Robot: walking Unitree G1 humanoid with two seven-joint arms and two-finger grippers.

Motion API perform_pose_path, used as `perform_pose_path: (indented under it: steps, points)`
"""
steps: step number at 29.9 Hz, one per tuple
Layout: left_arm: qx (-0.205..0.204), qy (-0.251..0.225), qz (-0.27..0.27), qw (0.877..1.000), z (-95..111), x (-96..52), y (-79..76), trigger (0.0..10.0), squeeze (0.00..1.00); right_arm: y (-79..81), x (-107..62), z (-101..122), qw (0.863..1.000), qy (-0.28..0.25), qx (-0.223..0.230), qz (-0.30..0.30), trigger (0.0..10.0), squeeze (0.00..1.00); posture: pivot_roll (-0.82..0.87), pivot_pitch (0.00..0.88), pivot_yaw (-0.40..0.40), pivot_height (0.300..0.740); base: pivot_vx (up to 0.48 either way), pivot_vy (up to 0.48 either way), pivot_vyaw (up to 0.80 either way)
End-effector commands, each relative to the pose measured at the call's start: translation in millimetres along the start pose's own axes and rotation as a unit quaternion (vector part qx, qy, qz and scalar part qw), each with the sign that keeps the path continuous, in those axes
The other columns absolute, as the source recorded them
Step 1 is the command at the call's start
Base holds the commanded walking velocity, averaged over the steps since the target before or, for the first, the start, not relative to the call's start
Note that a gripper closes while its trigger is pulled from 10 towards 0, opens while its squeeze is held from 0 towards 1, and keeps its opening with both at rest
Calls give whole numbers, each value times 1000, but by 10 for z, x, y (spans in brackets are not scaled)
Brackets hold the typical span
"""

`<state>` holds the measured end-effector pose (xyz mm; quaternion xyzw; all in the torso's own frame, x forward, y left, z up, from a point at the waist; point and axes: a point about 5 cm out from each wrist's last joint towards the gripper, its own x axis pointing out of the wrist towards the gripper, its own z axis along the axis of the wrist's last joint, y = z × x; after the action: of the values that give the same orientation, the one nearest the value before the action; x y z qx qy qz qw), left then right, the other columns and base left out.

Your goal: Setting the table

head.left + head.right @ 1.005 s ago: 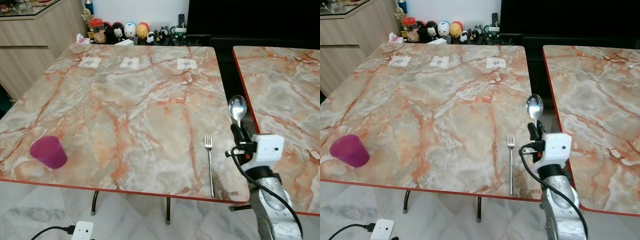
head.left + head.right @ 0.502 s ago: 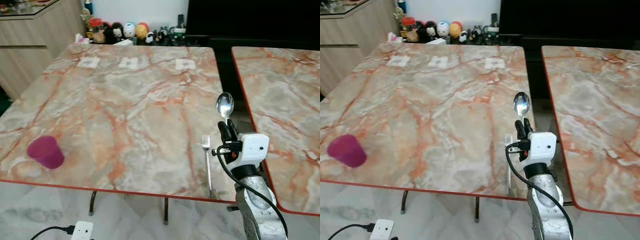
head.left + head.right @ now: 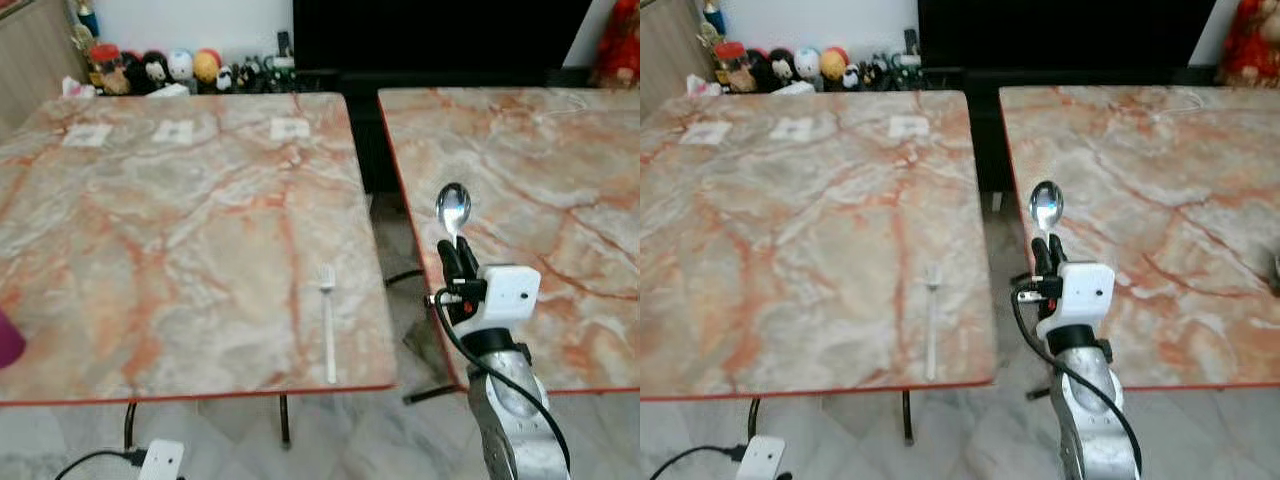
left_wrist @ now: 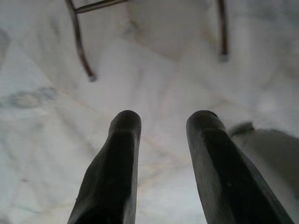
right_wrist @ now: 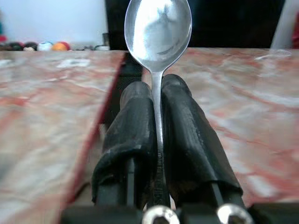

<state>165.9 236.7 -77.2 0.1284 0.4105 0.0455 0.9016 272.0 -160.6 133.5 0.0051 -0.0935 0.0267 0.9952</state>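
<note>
Spoon, shiny steel (image 3: 452, 208), upright in our right gripper (image 3: 458, 259), clenched on its handle | above the gap, right of the steel fork (image 3: 327, 318) on our marble counter (image 3: 160, 220) | risk: thin handle pivots or slips when lowered | left gripper (image 4: 161, 126) parted, idle.

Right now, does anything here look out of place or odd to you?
Nothing is spilled or broken. The fork lies alone near the left table's front right corner, while the right gripper holds the spoon upright over the gap between the tables.
</note>
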Motion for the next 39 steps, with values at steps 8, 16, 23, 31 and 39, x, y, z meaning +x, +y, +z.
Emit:
perform_pose_path:
  steps: [8, 16, 23, 31, 39]
  points:
    - [6, 17, 2, 1000, -74, -18, 51, 10000, 0, 44, 31, 45, 1000, -14, 6, 4, 10000, 0, -86, 60, 25, 740, 0, -472, 0]
    - [5, 17, 3, 1000, -71, -16, 53, 10000, 0, 22, 27, 45, 1000, -15, 3, -2, 10000, 0, -88, 73, 28, 740, 0, -472, 0]
    - [2, 17, 3, 1000, -72, -16, 53, 10000, 0, -19, 48, 49, 1000, -14, -2, -13, 10000, 0, -92, 82, 29, 740, 0, -470, 0]
    - [3, 17, 3, 1000, -72, -16, 46, 10000, 0, -69, 48, 59, 1000, -14, -6, -24, 10000, 0, -95, 85, 31, 740, 0, -471, 0]
    - [4, 16, 5, 1000, -70, -16, 48, 10000, 0, -138, 40, 56, 999, -12, -11, -45, 10000, 0, -96, 87, 30, 740, 0, -399, 0]
